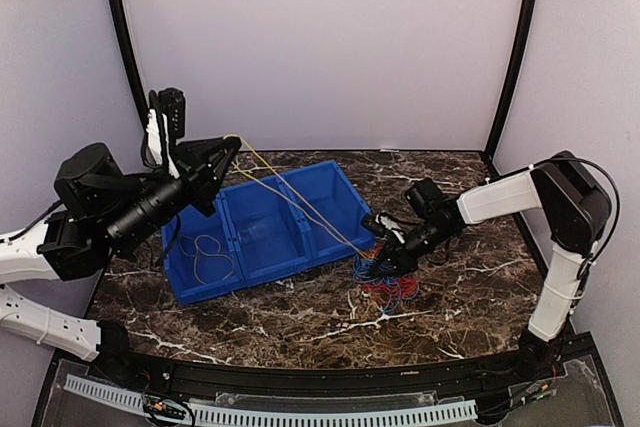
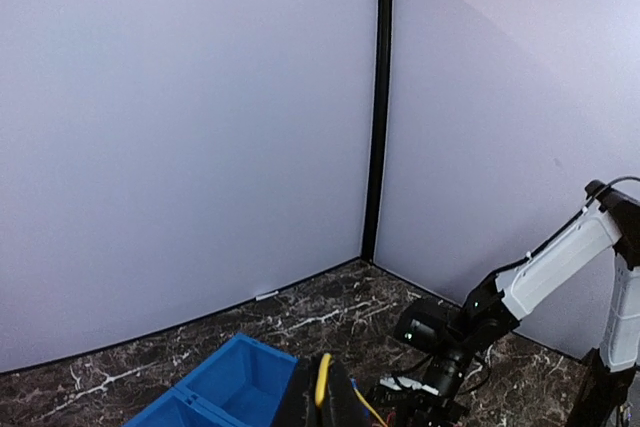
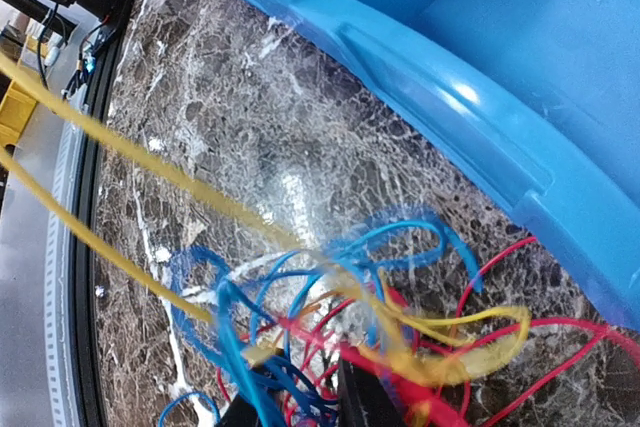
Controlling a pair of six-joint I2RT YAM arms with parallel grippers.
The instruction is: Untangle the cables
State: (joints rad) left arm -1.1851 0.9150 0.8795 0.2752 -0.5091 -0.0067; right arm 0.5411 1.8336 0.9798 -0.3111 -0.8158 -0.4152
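1. Red and blue cables (image 1: 385,285): a tangled bunch of loops on the tabletop (image 1: 300,317), just right of the bin (image 1: 265,232).
2. Yellow cable (image 1: 345,234): two taut strands running from my left gripper (image 1: 232,144) over the bin into that bunch.
3. Pale cable (image 1: 208,250): loose loops lying in the bin's left compartment.

Cables (image 1: 385,282) red, blue, yellow; bin (image 1: 262,272) blue; table (image 1: 300,319) dark brown marble, white veins; walls (image 1: 320,47) pale lilac.

A dark marble table (image 1: 300,317) with white veins fills the lower half of the top view. A blue three-compartment bin (image 1: 255,280) sits on it left of centre; just right of the bin, tangled red and blue cables (image 1: 385,284) rest on the stone
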